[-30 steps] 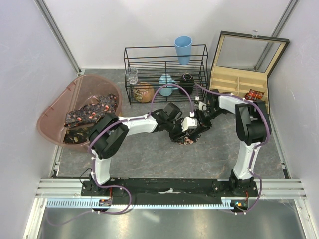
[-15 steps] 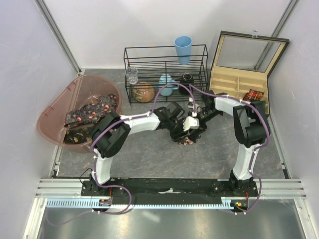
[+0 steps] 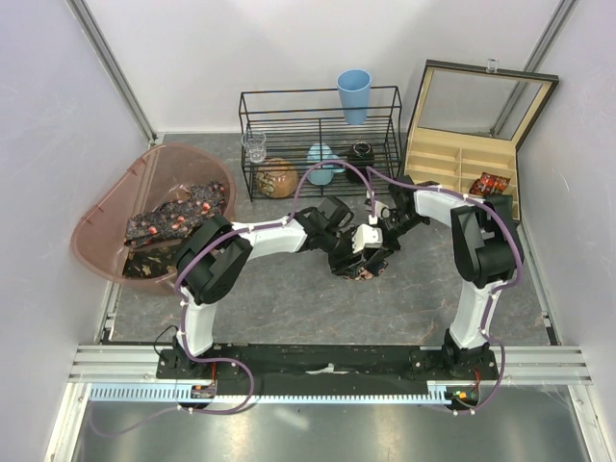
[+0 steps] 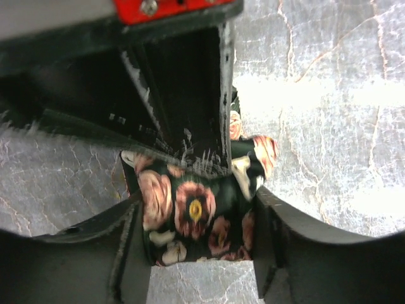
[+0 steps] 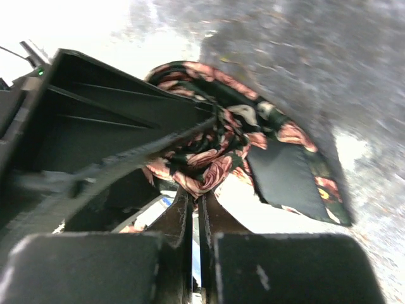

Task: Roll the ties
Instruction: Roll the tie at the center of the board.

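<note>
One of the ties point(image 3: 362, 272), dark with pink and tan flowers, lies as a partly wound coil on the grey table at centre. Both grippers meet over it. In the left wrist view the coil point(image 4: 190, 209) fills the gap of my left gripper point(image 4: 199, 231), touching both fingers. My right gripper point(image 5: 197, 196) is shut, pinching a fold of the same tie point(image 5: 253, 136) at its tips, and a loose flap trails to the right. From above, the left gripper point(image 3: 345, 252) and right gripper point(image 3: 372, 248) crowd together and hide most of the coil. More ties point(image 3: 178, 217) lie in the pink tub.
The translucent pink tub point(image 3: 96, 217) stands at the left. A black wire rack point(image 3: 318, 144) at the back holds a blue cup point(image 3: 353, 94) and small items. An open wooden box point(image 3: 452, 159) at the right holds one rolled tie point(image 3: 491, 183).
My right gripper has closed onto the tie's fabric and its arm has shifted a little to the left. The left jaws have widened slightly around the coil.
</note>
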Available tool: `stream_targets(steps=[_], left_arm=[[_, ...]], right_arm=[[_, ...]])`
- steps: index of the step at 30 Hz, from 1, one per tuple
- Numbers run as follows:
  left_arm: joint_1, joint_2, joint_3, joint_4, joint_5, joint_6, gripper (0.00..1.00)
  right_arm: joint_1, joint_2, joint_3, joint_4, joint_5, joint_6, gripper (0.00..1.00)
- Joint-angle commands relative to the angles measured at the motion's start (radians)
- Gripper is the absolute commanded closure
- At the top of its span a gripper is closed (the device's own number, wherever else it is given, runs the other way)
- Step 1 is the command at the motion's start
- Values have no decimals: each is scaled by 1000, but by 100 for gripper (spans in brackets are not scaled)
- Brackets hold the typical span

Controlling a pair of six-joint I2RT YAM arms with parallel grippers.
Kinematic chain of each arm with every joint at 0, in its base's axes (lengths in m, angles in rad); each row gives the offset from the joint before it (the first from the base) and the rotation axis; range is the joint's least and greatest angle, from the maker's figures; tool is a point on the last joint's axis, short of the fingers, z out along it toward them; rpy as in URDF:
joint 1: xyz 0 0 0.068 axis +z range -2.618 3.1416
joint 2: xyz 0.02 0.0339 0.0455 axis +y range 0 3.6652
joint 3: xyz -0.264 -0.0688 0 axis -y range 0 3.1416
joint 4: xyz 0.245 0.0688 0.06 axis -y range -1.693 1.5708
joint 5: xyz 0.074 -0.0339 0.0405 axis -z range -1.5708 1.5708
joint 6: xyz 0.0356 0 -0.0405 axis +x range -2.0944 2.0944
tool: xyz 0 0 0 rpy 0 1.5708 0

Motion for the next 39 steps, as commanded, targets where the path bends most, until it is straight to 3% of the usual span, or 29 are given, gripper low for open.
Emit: stream_targets(steps=[1,5,10,20,34,39], left_arm=[[27,-42,-67,93,71,-49,36],[26,-40,-62,213,112,-87,34],[24,12,4,227,111,-124,34],[36,27,-25,273,88,-113,31],[38,16,-56,172,-58,-23,28],[36,47,-34,103,-84,11,35]], right_arm=[[-7,16,-53,119,317,26,100],[-8,27,-61,162,354,64,100],[-8,50,-52,185,435,101,100],[10,90,-33,184,515,101,100],[9,82,-36,153,453,66,100],[10,65,-32,145,434,66,100]])
